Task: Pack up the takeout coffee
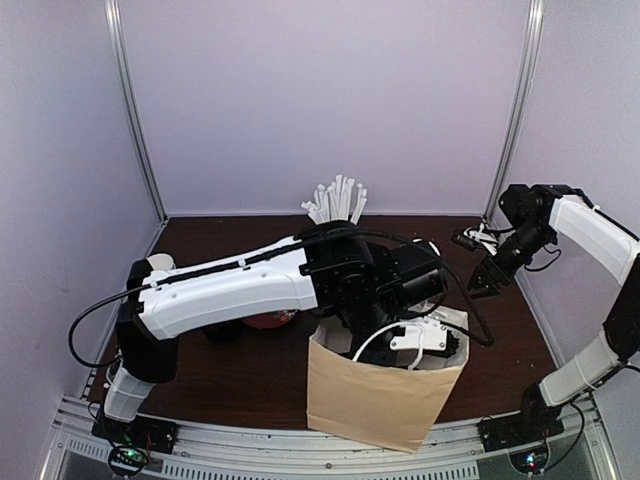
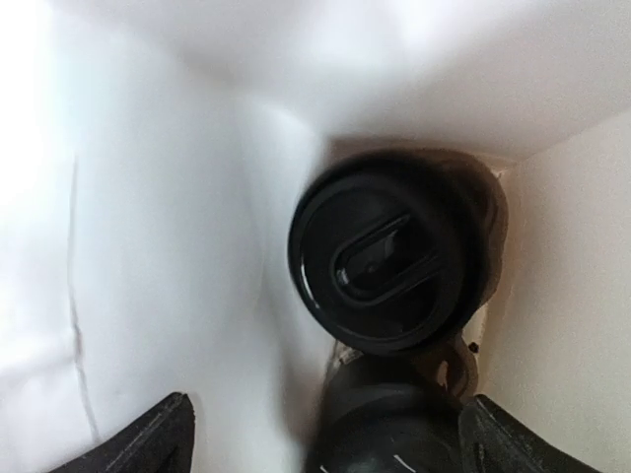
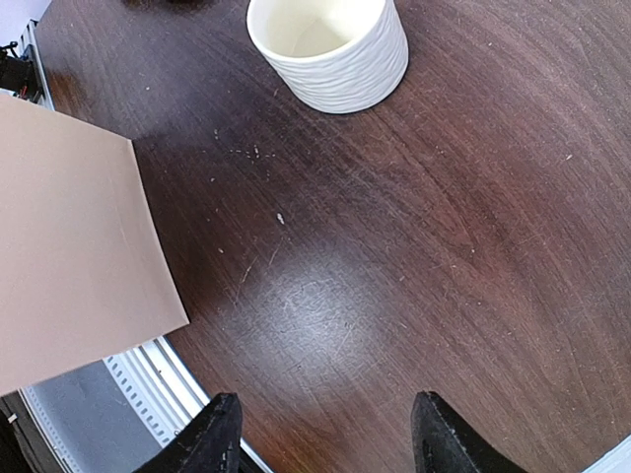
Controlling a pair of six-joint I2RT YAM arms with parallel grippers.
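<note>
While the left gripper (image 2: 330, 445) hung inside the brown paper bag (image 1: 375, 395), its fingertips (image 2: 148, 439) stood wide apart at the lower corners of the wrist view. They were not visibly clamped on anything. Between them lay a dark, blurred shape, too unclear to name, and whether either finger touched it could not be told. Just past that shape sat a takeout coffee cup (image 2: 394, 296), its black lid (image 2: 385, 236) facing the camera. The cup was tucked close to where the bag's pale inner walls met.

From above, the left arm (image 1: 230, 290) stretched across from its base and bent down into the bag's open mouth. The bag stood upright at the near edge of the dark wooden table (image 1: 500, 340), between the two arm bases.

Off to the right, the right gripper (image 3: 327, 439) hovered above bare tabletop with its fingers spread and nothing between them. In its wrist view a cream ribbed mug (image 3: 330, 49) stood upright and empty, well apart from the bag's outer side. A bunch of white straws (image 1: 337, 200) rose at the far edge of the table, behind the left arm.
</note>
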